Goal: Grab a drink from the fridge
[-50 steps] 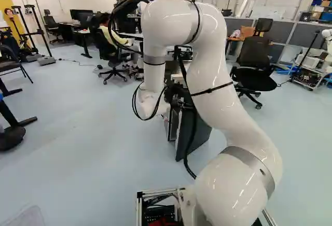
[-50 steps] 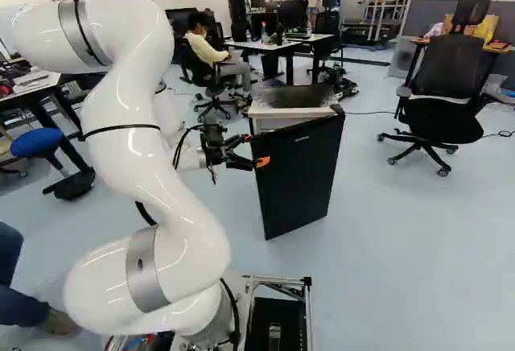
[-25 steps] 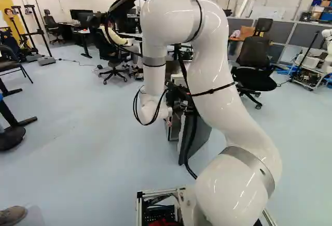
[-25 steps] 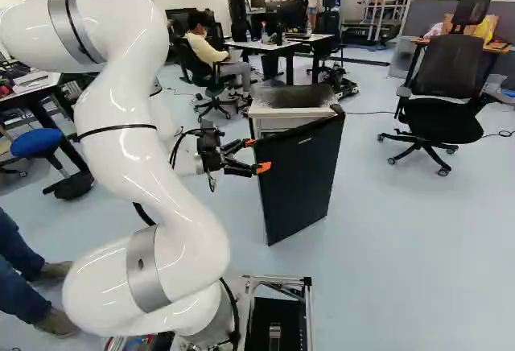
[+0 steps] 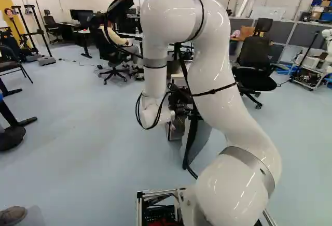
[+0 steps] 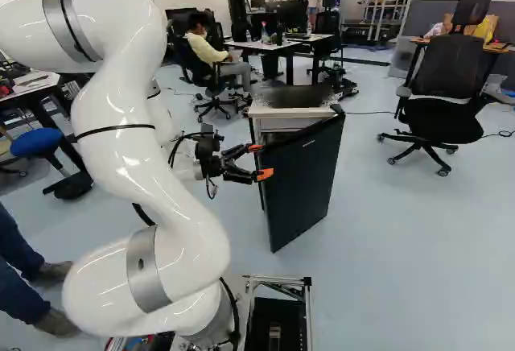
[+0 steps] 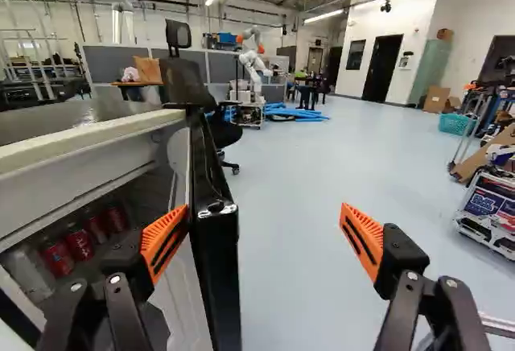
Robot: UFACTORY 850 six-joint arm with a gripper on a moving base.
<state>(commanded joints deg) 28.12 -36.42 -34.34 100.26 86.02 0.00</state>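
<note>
The gripper [image 6: 259, 161] stands at the free edge of the fridge's black door [image 6: 302, 182], which is partly open. In the wrist view the gripper [image 7: 256, 234] is open; one orange pad [image 7: 163, 242] is on the inner side of the door edge [image 7: 216, 246], close against it, and the other pad [image 7: 364, 238] stands well away outside. Through the gap, several red cans [image 7: 79, 243] show inside the fridge, beyond the inner finger. The fridge top [image 6: 291, 97] is behind the door. Most of the interior is hidden.
An office chair [image 6: 442, 101] stands right of the fridge in the right base view, desks [image 6: 278, 47] behind it. Another robot [image 7: 253, 65] is in the background. A person's shoe [image 5: 12, 215] and legs [image 6: 24, 274] are beside the base.
The fridge door has swung a little further open, toward the base, and more of the gap shows. The gripper has shifted with the door edge. The base has not moved.
</note>
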